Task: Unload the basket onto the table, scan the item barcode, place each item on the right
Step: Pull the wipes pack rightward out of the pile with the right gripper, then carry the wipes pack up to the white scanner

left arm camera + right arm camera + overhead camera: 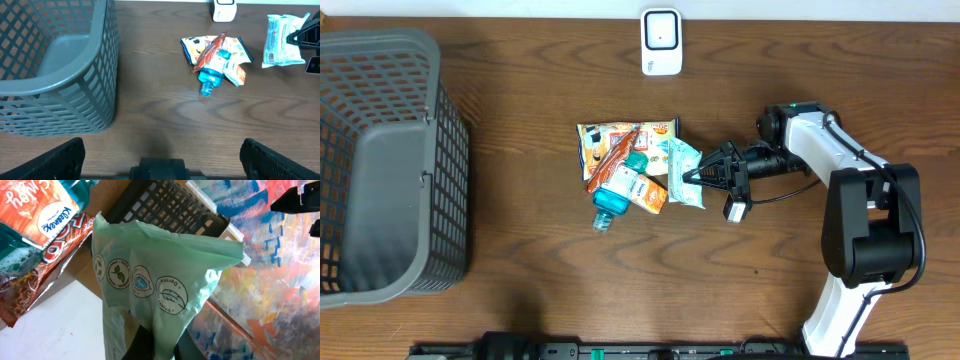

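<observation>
My right gripper (705,172) is shut on one end of a pale green wipes packet (685,170), just right of the pile of items. In the right wrist view the packet (160,280) fills the middle, pinched between the dark fingers (139,342) of the gripper (162,347); round printed icons face the camera and no barcode shows. The white scanner (661,41) stands at the table's far edge. The left wrist view shows the packet (282,40) at upper right, the scanner (223,10) at the top, and my left gripper (161,145) open over bare wood.
A grey mesh basket (380,160) stands at the left (55,65). The pile (620,165) holds snack bags, an orange tissue pack and a blue bottle (610,200), lying mid-table (217,55). Brown wood lies between basket and pile.
</observation>
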Robot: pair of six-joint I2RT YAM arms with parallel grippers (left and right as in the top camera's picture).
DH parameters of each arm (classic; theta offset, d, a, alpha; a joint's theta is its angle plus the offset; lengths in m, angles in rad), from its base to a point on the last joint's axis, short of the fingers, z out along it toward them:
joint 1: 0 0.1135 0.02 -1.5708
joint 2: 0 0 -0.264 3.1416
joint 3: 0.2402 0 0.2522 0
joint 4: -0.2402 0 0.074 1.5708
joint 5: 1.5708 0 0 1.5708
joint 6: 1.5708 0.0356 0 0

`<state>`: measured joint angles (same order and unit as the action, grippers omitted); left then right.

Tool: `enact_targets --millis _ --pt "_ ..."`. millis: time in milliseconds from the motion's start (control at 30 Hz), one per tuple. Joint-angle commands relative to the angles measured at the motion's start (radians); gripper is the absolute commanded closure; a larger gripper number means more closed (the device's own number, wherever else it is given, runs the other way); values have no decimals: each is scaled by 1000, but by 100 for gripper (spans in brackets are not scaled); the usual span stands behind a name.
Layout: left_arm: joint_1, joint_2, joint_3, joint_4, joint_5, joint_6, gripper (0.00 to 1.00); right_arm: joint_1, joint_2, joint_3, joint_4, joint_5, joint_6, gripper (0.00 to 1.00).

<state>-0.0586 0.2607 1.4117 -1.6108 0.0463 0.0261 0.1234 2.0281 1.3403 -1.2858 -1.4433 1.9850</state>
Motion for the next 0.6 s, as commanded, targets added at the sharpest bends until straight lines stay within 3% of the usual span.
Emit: enact_targets --millis 0,233,433,567 --pt "5 4 -2 -76 5 -1 1 -12 5 6 -3 -21 26 99" --pt "5 4 -2 -76 5 -1 1 -39 5 6 86 93 -50 99" --pt "5 4 -2 -76 5 -1 1 -44 5 6 88 113 -345 99" --pt "5 4 -2 -76 5 -1 1 -41 5 6 -40 134 -613 99"
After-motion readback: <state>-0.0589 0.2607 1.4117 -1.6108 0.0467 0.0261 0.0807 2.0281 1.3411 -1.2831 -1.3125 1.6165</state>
